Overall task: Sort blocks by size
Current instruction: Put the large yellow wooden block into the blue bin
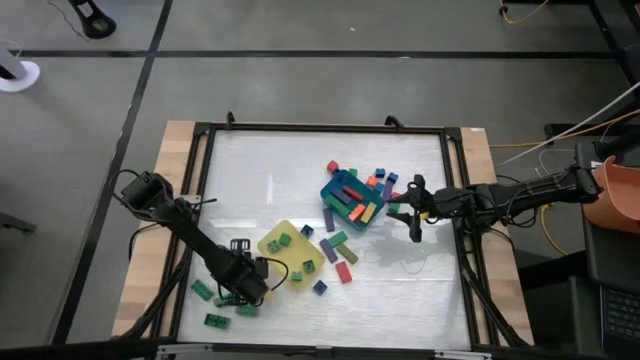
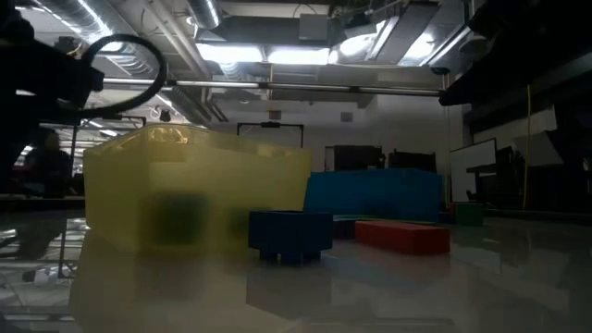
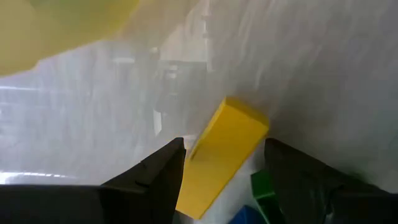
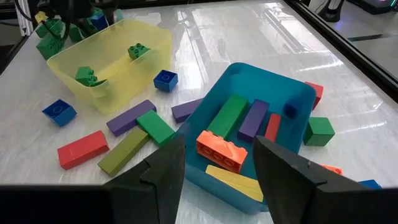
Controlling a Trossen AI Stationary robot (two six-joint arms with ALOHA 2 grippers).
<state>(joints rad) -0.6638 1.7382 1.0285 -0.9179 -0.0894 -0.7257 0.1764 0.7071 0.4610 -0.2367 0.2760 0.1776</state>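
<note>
My left gripper (image 1: 243,288) points down at the table's near left, beside the yellow tray (image 1: 285,245). In its wrist view it (image 3: 225,149) is open, and a long yellow block (image 3: 224,158) lies on the table between its fingers. A green block (image 3: 264,186) lies close by. Whether a finger touches the yellow block I cannot tell. My right gripper (image 1: 412,210) hangs open just right of the teal tray (image 1: 352,198), which holds several long blocks (image 4: 227,115). The yellow tray (image 4: 112,56) holds small green blocks (image 4: 84,76).
Loose blocks lie between the trays and the near edge: red (image 4: 82,149), olive (image 4: 124,152), purple (image 4: 129,117) and blue (image 4: 59,111). Green blocks (image 1: 215,320) lie near my left gripper. A black frame (image 1: 200,170) borders the white mat. Bare mat lies at the far left (image 1: 260,170).
</note>
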